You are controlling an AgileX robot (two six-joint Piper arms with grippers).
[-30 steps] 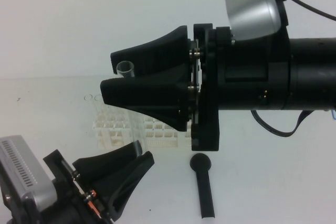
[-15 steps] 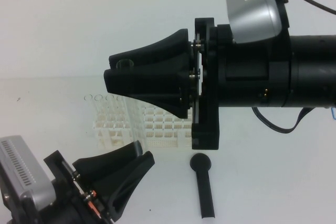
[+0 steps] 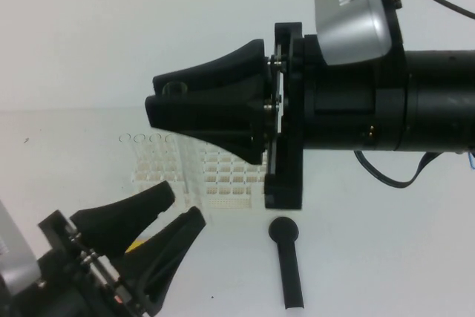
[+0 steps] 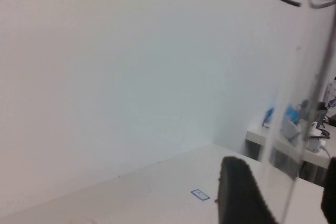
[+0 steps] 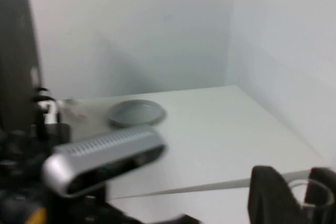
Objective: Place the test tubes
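Fingers (image 3: 126,209) of left gripper (image 3: 180,209) spread apart, just in front of rack (image 3: 223,183), at its left end; we note test tube (image 3: 177,88) over the rack's left part, its top pinched by right gripper (image 3: 157,100) above the rack; black tool (image 3: 289,261) lies front-right of the rack.

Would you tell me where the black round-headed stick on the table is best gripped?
Grip the stick mid-shaft, from above, closing across its width, since it lies flat. The left tool, open, is at front left; the right tool holds a test tube above the rack.
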